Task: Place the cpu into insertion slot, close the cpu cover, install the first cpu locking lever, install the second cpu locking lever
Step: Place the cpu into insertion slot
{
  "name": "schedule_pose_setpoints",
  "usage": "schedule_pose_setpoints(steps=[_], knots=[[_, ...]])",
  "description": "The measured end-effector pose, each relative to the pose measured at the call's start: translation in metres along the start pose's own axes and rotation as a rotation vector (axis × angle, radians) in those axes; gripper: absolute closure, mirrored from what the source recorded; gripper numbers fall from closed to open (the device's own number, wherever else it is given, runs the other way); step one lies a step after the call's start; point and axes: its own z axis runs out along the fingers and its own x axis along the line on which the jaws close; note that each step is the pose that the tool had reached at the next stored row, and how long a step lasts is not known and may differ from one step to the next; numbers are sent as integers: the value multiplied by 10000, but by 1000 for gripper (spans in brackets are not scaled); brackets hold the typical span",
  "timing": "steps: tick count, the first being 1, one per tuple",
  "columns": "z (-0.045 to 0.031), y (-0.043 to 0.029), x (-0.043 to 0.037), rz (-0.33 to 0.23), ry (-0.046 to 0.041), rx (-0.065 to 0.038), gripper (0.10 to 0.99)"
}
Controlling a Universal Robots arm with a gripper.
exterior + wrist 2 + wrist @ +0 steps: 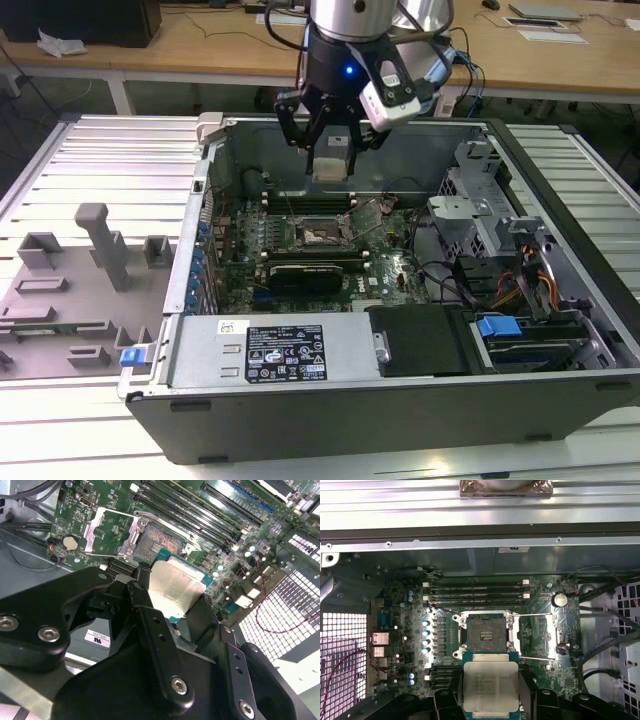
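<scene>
light: bright, even, overhead | glare: cpu [175, 587] top washed pale | shadow: case [400, 425] interior darker

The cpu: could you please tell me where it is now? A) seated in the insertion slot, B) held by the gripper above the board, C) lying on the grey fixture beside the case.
B: the gripper holds the cpu in the air, and the insertion slot lies empty.

You have a long wooden desk [200, 50] at twelve o'clock, beyond your slatted aluminium workbench [110, 160]; papers [552, 36] at one o'clock.
</scene>
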Motion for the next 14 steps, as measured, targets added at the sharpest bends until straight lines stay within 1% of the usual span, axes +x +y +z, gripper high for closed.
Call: schedule_pose_setpoints(steps=[10,14], knots=[[73,-6,-2,0,-1,0,549],[144,-13,-3,0,-2,0,549]])
